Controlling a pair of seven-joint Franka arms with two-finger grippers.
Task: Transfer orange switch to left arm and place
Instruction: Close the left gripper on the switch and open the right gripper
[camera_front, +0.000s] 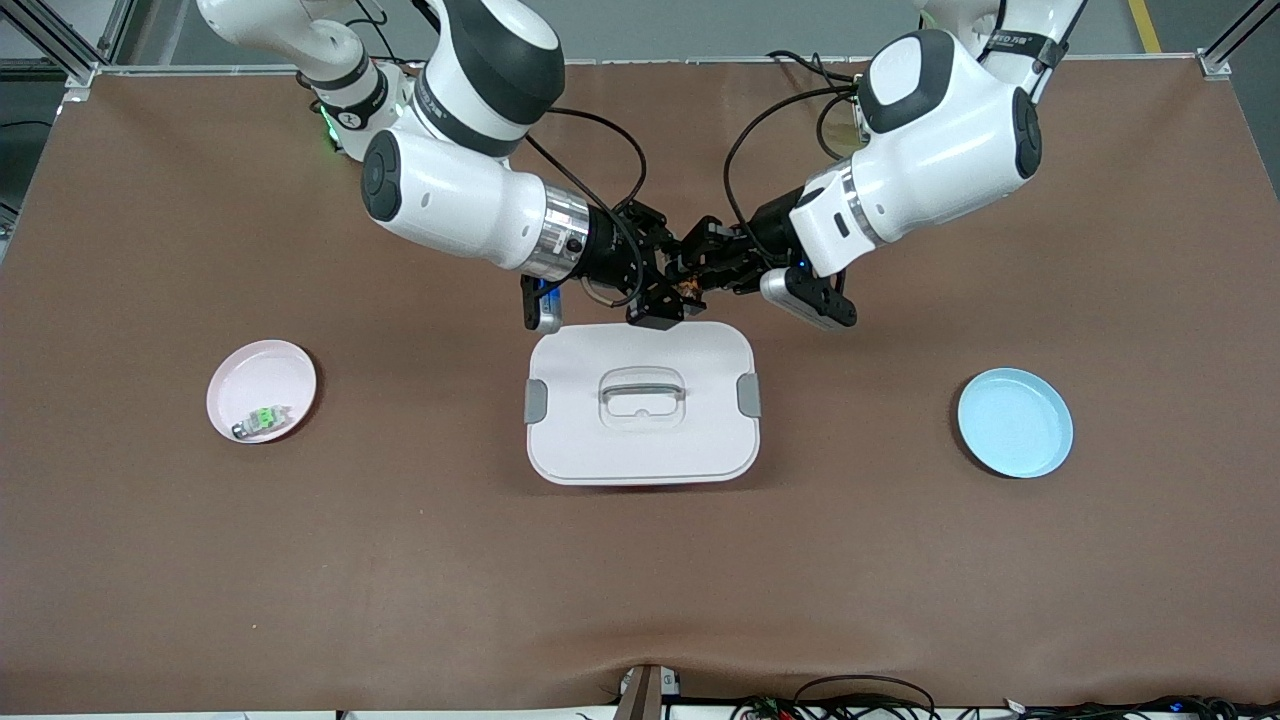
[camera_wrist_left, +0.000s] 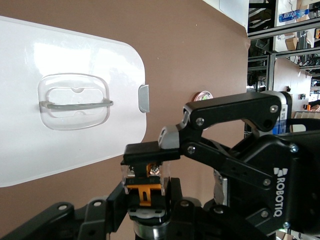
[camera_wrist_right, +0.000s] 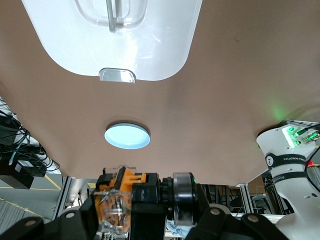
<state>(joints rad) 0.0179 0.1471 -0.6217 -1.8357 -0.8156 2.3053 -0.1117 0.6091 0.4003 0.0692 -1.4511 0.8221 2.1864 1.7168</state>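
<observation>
I saw both grippers meeting in the air over the box's (camera_front: 642, 400) edge nearest the arms' bases. The right gripper (camera_front: 668, 285) and left gripper (camera_front: 697, 268) each had fingers clamped on the orange switch (camera_front: 687, 288) between them

**Your count of the table at this moment**

You had two white arms over the table, each ending in one black gripper: the right gripper (camera_front: 668, 283) and the left gripper (camera_front: 700, 268), so two grippers in all. One orange switch (camera_wrist_left: 146, 186) was in view. You had one white box (camera_front: 642, 401), bearing two grey side latches and one top handle. Two round plates lay on the brown table (camera_front: 400, 560): one pink plate (camera_front: 262, 390) and one blue plate (camera_front: 1015, 422). One small green-and-grey component (camera_front: 261, 421) sat in the pink plate.
</observation>
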